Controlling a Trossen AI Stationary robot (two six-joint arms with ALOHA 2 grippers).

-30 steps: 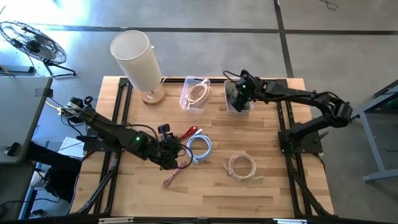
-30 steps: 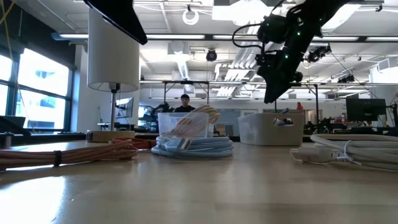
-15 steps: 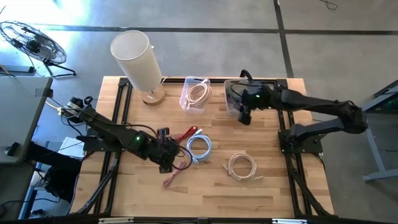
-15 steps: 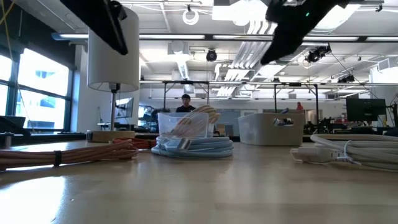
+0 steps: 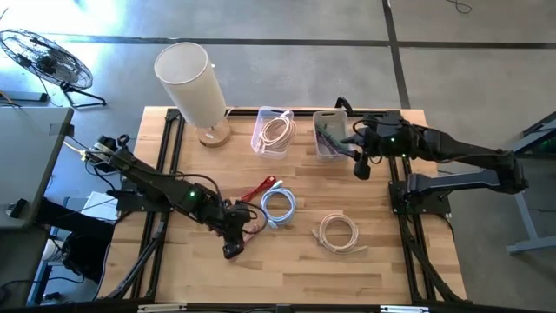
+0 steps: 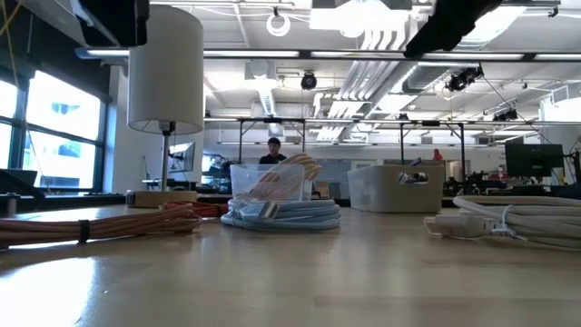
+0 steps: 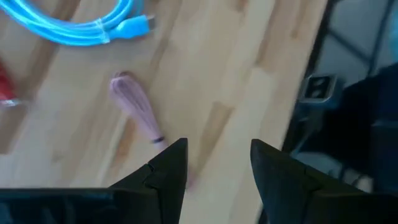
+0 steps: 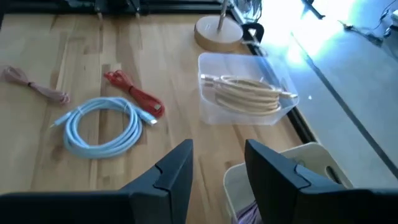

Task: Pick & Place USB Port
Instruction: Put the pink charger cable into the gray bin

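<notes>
Four bundled cables lie loose on the wooden table: a light blue coil near the middle, a red cable touching its left far side, a pinkish cable nearer and to the left of the blue one, and a cream coil to the right and nearer. Two clear bins stand side by side along the far edge. The left bin holds one more cream cable, so five bundles are plainly countable; the right bin holds dark and pink items too small to count or identify. One white lamp stands at the far left corner, just left of the bins. Two arms are at work. The left gripper hangs over the table's left near part, right beside the pinkish cable; in its wrist view the two fingers stand apart with nothing between them, and the pinkish cable lies on the wood ahead of them. The right gripper hovers just right of the right bin, near the table's far right edge, and its fingers are likewise spread and hold nothing. In the low view a person shows far off in the room behind the bins.
</notes>
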